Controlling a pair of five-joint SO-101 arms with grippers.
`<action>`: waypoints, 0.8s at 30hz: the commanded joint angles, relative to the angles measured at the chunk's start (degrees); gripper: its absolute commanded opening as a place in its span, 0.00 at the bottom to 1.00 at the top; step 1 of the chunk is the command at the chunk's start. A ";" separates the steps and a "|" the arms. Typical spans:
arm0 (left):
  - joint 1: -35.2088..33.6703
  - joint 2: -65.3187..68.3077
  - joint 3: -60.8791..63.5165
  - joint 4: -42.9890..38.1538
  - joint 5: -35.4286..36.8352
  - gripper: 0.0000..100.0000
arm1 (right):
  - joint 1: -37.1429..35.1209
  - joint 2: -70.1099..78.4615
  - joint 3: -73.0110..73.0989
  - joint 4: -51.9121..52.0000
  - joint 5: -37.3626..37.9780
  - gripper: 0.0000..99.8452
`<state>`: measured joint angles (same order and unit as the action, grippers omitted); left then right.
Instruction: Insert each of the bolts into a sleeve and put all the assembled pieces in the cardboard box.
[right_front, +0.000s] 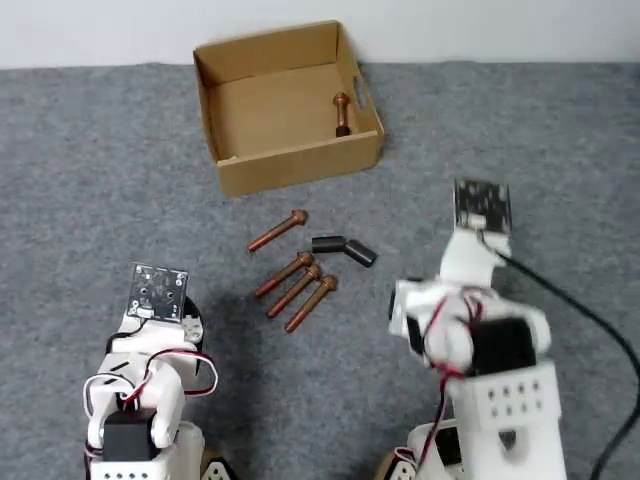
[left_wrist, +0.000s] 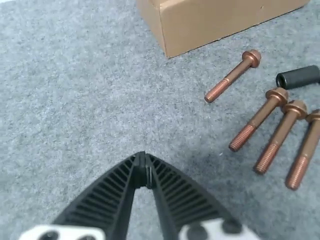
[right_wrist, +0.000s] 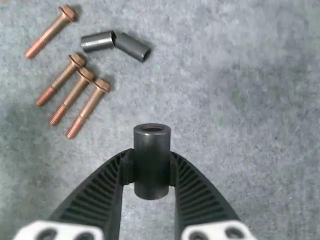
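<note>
bolts (right_front: 294, 288) are what the next move hangs on: three lie side by side at centre frame in the high view, w/ a fourth bolt (right_front: 278, 231) just above them. all have their long axes on the same diagonal, heads to upper right, threaded tips to lower left. right gripper (right_wrist: 151, 157) is clamped on a sleeve (right_wrist: 151, 150), held upright w/ its open bore facing up, so we judge the sleeve half is ready and a bolt is what's missing. left gripper (left_wrist: 145, 165) is shut tight w/ nothing in it, over bare carpet (left_wrist: 75, 100). in the high view the left arm (right_front: 140, 400) at lower left looks nearer the bolts than the right arm (right_front: 500, 380) at lower right, and the tips point roughly its way. we'd say the left has to open up and take a shank crosswise. two spare sleeves (right_front: 343, 248) lie touching end to end, just right of the fourth bolt. cardboard box (right_front: 300, 165) sits at upper centre, w/ one assembled piece (right_front: 342, 115) inside by its right wall.
</note>
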<state>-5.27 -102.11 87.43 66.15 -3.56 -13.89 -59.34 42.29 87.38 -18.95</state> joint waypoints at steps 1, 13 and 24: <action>0.18 0.26 -2.51 0.26 -1.67 0.01 | 0.84 -9.01 5.80 -1.27 -0.62 0.01; 5.01 2.55 -9.54 7.30 -1.41 0.01 | 6.55 -19.74 13.98 -0.92 -0.35 0.01; 5.19 38.15 -36.62 7.82 -1.32 0.01 | 8.84 -22.37 17.05 -1.36 -0.26 0.01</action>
<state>-0.35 -74.42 58.77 73.27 -4.79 -5.71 -80.97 59.34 87.12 -18.95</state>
